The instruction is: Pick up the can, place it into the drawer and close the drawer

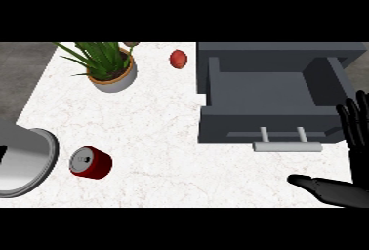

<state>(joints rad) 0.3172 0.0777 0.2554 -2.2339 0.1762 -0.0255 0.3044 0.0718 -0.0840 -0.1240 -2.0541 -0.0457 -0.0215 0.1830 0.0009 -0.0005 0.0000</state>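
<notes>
Can (pixel 90 162) is found well to the left of the right hand's fingers (pixel 356 122) and slightly below them, apparently standing upright on the counter (pixel 166 122) with the silver end turned up. Right hand (pixel 353 191) is held open at the right edge, fingers straight and spread, thumb stuck out left, nothing gripped. Drawer (pixel 267 93) is pulled open just left of the fingertips, its handle (pixel 286 142) near them. No left hand is made out; only a grey rounded shape (pixel 25 161) is seen at the left edge, beside the can. Step in hand is judged to be the reach for the can. The approach is best made across the can's round body, not its ends, with the fingers kept spread until it is straddled, since tipping over is likely if it is nudged.
</notes>
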